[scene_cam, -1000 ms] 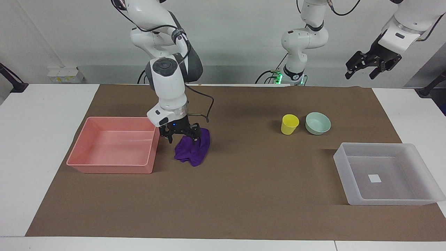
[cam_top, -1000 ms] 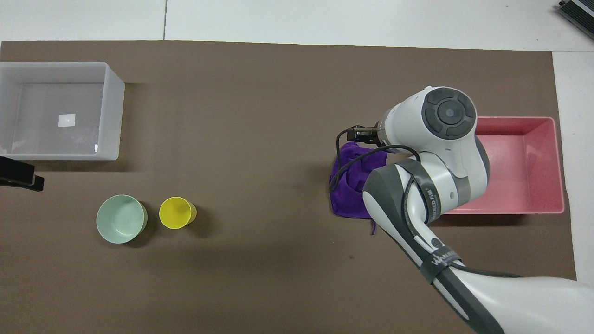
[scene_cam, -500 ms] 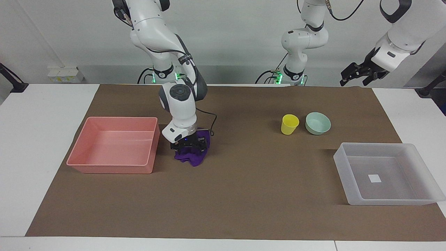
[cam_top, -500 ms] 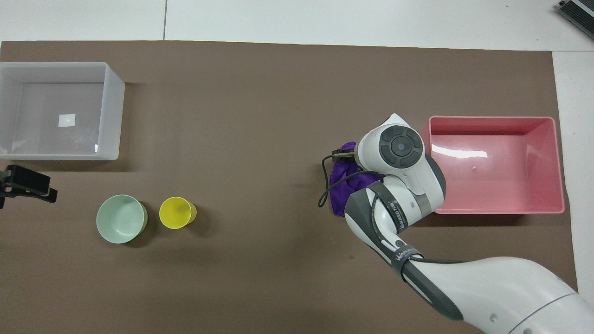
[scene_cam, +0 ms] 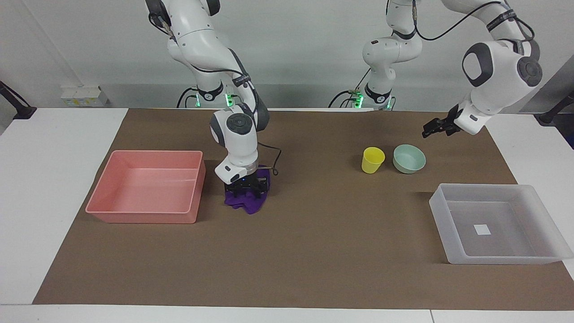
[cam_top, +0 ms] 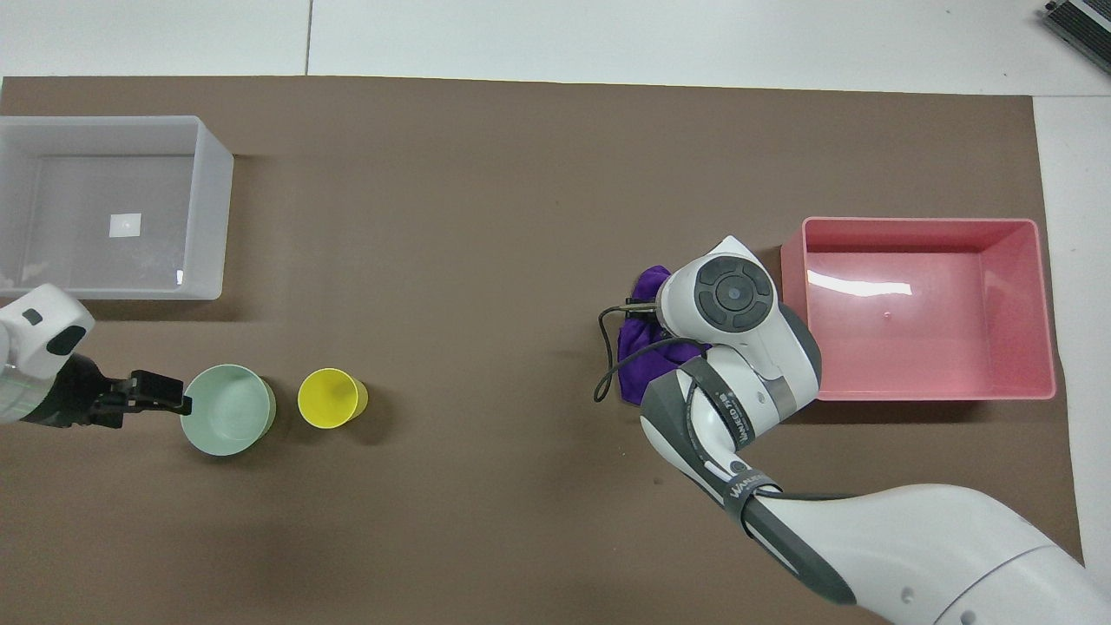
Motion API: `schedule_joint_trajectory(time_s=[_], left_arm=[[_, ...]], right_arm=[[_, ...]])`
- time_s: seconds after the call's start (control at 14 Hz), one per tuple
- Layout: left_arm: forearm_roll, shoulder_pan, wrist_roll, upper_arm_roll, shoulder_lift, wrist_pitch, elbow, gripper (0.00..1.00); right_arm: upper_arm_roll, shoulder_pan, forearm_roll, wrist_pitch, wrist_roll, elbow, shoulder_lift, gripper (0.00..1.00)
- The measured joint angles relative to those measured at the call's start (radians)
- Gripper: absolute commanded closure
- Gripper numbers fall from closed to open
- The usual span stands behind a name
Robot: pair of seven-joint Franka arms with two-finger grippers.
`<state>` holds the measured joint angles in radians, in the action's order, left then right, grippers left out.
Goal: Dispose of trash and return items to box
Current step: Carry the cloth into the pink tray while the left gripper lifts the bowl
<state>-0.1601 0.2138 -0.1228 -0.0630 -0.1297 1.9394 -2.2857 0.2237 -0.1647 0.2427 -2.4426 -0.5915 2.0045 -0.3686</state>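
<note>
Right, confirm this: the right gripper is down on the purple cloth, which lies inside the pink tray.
Not quite. The right gripper is down on the purple cloth, but the cloth lies on the brown mat beside the pink tray, not in it. The facing view shows this.

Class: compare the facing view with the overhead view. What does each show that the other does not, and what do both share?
Facing view only: both arm bases and the wall, and the right gripper pressed down on the crumpled deep-purple fabric cloth.

Overhead view only: the right arm's wrist covering that gripper and part of the cloth.

Both: the yellow plastic cup, the mint-green round bowl, the translucent whitish tray, the pink rectangular tray, and the left gripper raised beside the bowl.
</note>
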Motion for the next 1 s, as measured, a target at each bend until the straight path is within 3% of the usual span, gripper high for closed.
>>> schedule_joint_trajectory(time_s=[0.14, 0.29, 0.43, 0.57, 0.64, 0.86, 1.0], left_arm=[[-0.02, 0.005, -0.02, 0.0, 0.001, 0.143, -0.117, 0.0], [-0.024, 0.005, -0.02, 0.0, 0.006, 0.191, -0.164, 0.4], [-0.036, 0.005, -0.02, -0.001, 0.026, 0.21, -0.168, 0.59], [-0.042, 0.005, -0.02, -0.001, 0.058, 0.223, -0.168, 0.94], [-0.043, 0.005, -0.02, -0.001, 0.072, 0.226, -0.167, 1.0], [-0.048, 0.005, -0.02, 0.0, 0.083, 0.218, -0.15, 1.0], [-0.051, 0.012, -0.02, 0.001, 0.082, 0.136, -0.094, 1.0]], right_arm=[[-0.001, 0.001, 0.0, 0.002, -0.005, 0.002, 0.02, 1.0], [-0.007, 0.015, 0.0, 0.036, -0.005, 0.003, 0.065, 1.0], [-0.01, 0.031, 0.0, 0.081, -0.005, 0.004, 0.117, 1.0], [-0.01, 0.053, 0.001, 0.118, -0.005, 0.003, 0.168, 1.0], [-0.01, 0.065, 0.001, 0.151, -0.005, -0.002, 0.197, 1.0], [-0.014, 0.087, 0.001, 0.308, -0.005, -0.041, 0.292, 1.0], [-0.016, 0.13, 0.001, 0.362, 0.001, -0.05, 0.353, 1.0]])
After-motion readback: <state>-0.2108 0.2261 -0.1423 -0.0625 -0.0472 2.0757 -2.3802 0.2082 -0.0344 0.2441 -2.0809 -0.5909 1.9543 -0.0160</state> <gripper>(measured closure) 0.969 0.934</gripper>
